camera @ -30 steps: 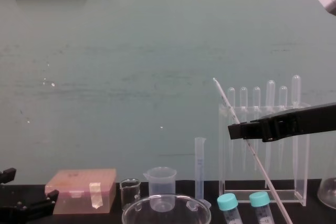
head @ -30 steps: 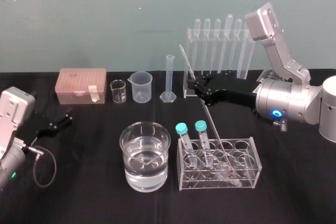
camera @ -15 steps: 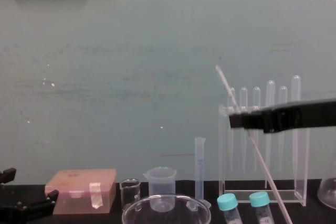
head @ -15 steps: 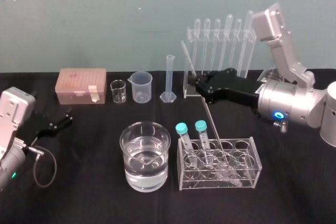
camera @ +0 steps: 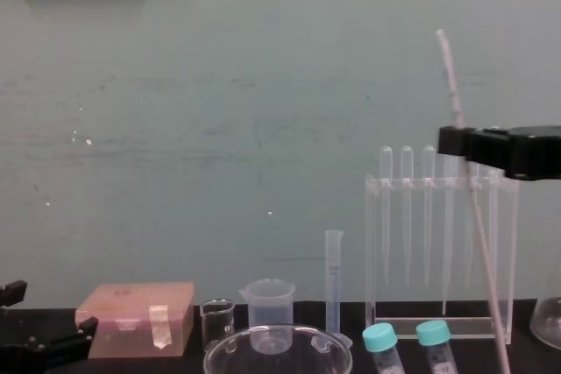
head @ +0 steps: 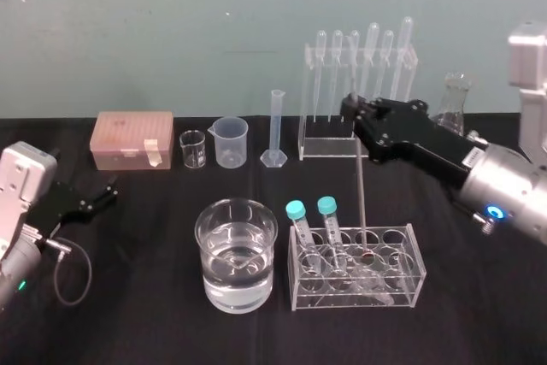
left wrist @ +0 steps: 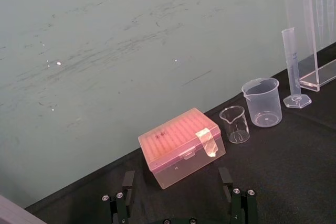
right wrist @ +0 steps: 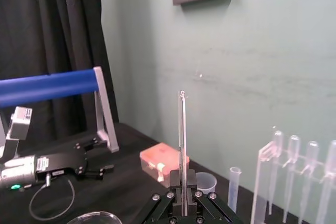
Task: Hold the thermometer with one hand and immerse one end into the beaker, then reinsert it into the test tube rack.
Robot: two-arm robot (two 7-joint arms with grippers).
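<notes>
Thermometer (head: 360, 194) — near upright — pinched by right gripper (head: 352, 113), forearm level; left gripper (head: 106, 192) parked wide.

The black table (head: 137, 314) bears the beaker (head: 236, 284), the test tube rack (head: 408, 284), a pink box (head: 133, 138) and a graduated cylinder (head: 275, 126).

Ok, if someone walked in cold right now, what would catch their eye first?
The right gripper, shut on the thermometer and holding it nearly upright, red tip down at the holes of the test tube rack, front and centre-right. Next, the beaker, part full of clear liquid, just left of the rack, and the left gripper parked open near the table's left edge.
</notes>
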